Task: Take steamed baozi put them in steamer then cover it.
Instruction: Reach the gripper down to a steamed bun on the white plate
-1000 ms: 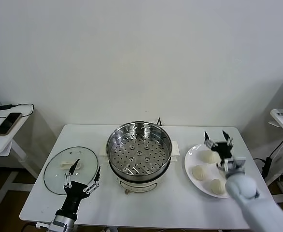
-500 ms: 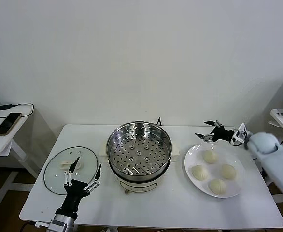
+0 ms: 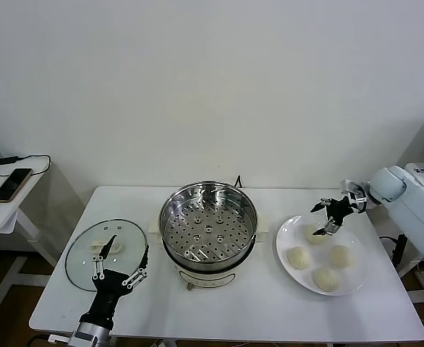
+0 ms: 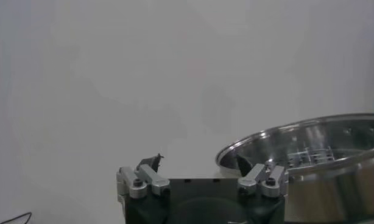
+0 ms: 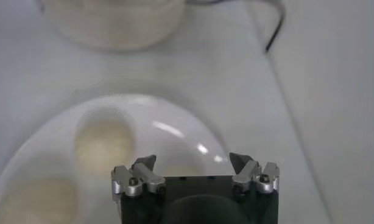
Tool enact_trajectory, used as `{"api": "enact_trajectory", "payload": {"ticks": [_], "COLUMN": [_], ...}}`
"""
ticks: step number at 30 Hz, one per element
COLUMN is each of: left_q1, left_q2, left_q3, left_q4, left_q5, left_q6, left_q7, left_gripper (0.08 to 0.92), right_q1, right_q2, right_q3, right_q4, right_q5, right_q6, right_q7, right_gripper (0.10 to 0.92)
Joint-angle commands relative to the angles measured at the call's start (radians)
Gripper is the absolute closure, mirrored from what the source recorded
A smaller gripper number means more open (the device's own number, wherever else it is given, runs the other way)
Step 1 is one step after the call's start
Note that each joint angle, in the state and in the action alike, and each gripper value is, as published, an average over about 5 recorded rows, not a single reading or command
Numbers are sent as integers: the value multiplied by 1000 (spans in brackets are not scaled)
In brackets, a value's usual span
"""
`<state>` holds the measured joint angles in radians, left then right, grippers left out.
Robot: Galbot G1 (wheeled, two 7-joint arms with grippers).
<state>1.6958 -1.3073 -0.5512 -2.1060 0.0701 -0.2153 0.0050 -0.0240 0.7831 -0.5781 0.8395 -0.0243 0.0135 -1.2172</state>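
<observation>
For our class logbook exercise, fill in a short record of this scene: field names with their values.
buns: four steamed baozi on the white plate
steamer: uncovered, tray bare
cover: flat on the table, left of the steamer
right hand: open, above the plate's far bun, holding nothing
left hand: open, near the cover's front edge, idle

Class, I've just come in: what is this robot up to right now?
The right gripper, open, hovers over the plate of four baozi, near the rear bun. None is picked up yet. The steamer stands uncovered with its tray bare. The cover lies on the table to its left, where the left gripper waits, open.
</observation>
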Motion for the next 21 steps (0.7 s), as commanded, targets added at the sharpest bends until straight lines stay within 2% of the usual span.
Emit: {"api": "enact_trajectory", "payload": {"ticks": [1, 15, 21], "left_q1": [3, 3, -1], "left_q2": [-2, -8, -7], "left_q3": [-1, -2, -2], "left_q4": [-2, 10, 12], "left_q5": [0, 0, 0], "left_q6": [-3, -11, -12], "left_q7": [-2, -8, -10], "left_gripper": [177, 177, 177], "right_q1": [50, 28, 11], "right_q2": [39, 93, 104], "right_q3": [-63, -52, -38], "right_q4": [-51, -114, -124], "right_q5": [-96, -186, -194], "right_q6": [4, 40, 48], "right_q7": [-43, 9, 33], "right_gripper": [203, 203, 230]}}
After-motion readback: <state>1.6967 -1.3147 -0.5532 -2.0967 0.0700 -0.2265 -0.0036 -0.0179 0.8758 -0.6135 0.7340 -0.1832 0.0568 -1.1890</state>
